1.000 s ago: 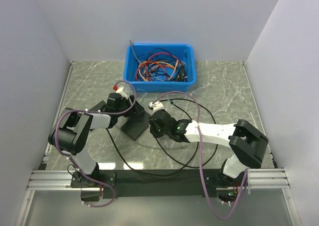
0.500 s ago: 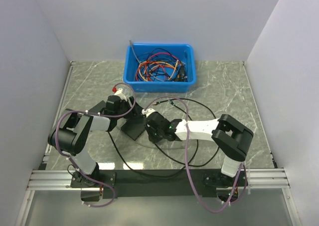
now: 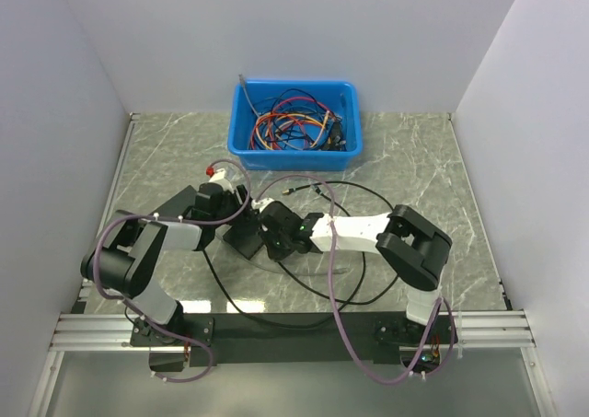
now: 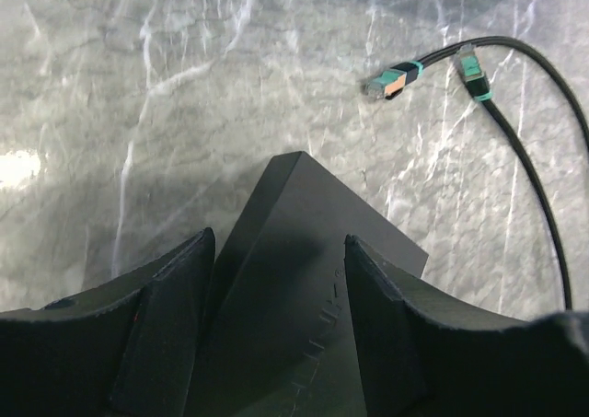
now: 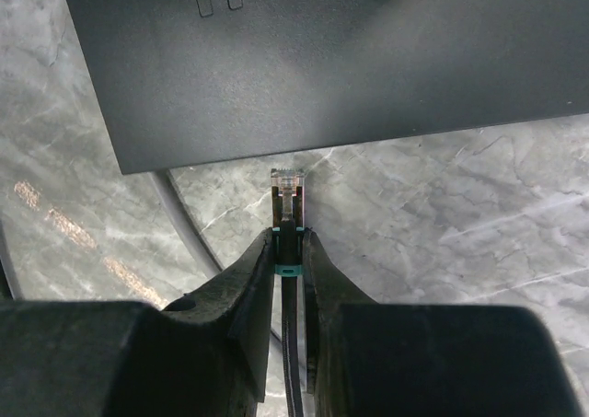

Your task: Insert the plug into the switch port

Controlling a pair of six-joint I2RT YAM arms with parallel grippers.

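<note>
Here, clear plug [image 5: 287,185], teal-collared — tip just short of black switch [image 5: 322,67].

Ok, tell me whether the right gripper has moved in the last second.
Yes. The right gripper has shifted left, closer to the black rectangular switch, judged against the fixed blue plastic bin.

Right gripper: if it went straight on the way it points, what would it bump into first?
The plug pinched in the right gripper would meet the near edge of the black switch, right ahead. Whether it lines up with a port is unclear.
</note>
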